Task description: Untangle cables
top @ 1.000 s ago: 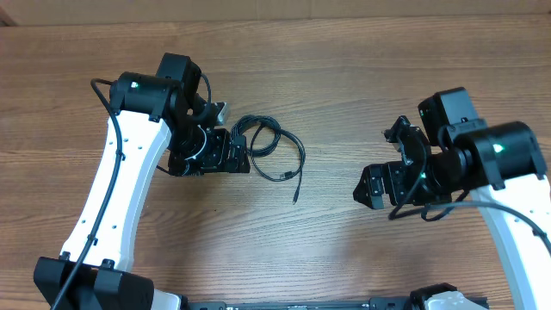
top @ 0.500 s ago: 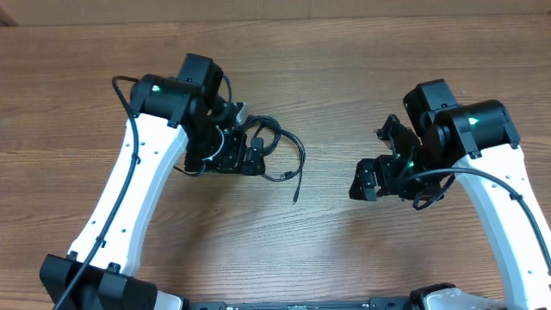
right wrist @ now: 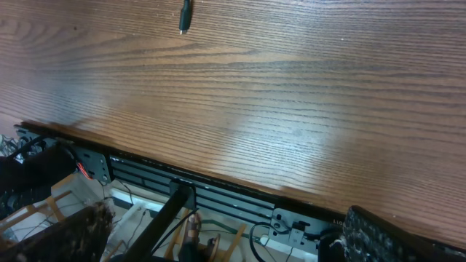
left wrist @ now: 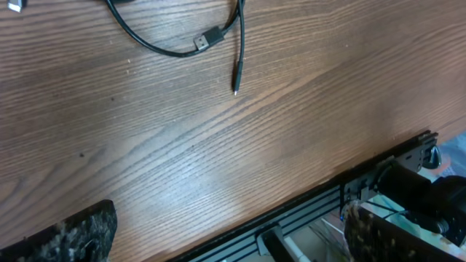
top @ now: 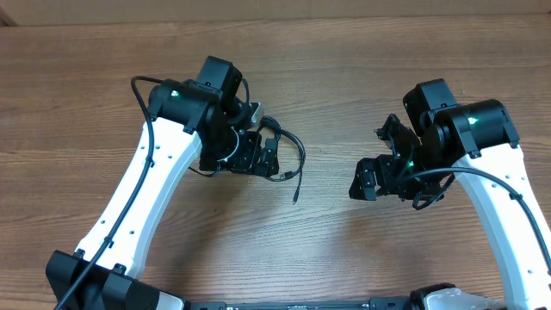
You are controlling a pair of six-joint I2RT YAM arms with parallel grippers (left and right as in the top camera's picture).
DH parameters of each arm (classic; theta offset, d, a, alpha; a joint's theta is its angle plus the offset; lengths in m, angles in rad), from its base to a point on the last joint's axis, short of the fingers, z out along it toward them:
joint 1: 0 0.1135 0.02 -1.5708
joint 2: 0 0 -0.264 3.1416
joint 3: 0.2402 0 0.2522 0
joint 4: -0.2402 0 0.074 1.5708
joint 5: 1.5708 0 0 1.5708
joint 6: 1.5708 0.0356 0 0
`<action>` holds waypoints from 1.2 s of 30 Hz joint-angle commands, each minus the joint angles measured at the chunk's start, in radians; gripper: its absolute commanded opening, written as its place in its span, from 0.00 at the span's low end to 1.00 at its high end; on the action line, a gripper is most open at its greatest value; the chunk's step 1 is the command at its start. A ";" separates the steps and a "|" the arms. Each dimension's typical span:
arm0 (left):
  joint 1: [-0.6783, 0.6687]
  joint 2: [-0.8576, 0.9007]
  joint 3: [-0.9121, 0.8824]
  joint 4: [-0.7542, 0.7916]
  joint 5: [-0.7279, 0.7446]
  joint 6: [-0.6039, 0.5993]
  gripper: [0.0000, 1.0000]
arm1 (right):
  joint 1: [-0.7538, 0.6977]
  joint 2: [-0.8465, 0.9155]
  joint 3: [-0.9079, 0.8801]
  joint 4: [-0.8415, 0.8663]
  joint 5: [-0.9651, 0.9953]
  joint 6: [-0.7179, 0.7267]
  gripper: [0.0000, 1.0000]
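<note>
We judge the task hardly begun: the cables [top: 291, 159] lie in one looped bundle, with no cord separated yet. The left gripper [top: 258, 158] hangs over the bundle's edge, jaws spread wide and empty; the cords lie ahead of its fingers [left wrist: 80, 233], not between them. The right gripper [top: 365, 182], equally wide and empty, is well apart, and only one plug tip [right wrist: 185, 16] shows far ahead of it. The left arm hides some loops, so we cannot count the cords.
</note>
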 commanded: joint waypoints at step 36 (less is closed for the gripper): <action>-0.135 0.026 -0.014 0.127 0.010 -0.041 1.00 | -0.002 -0.003 0.025 0.033 0.036 0.003 1.00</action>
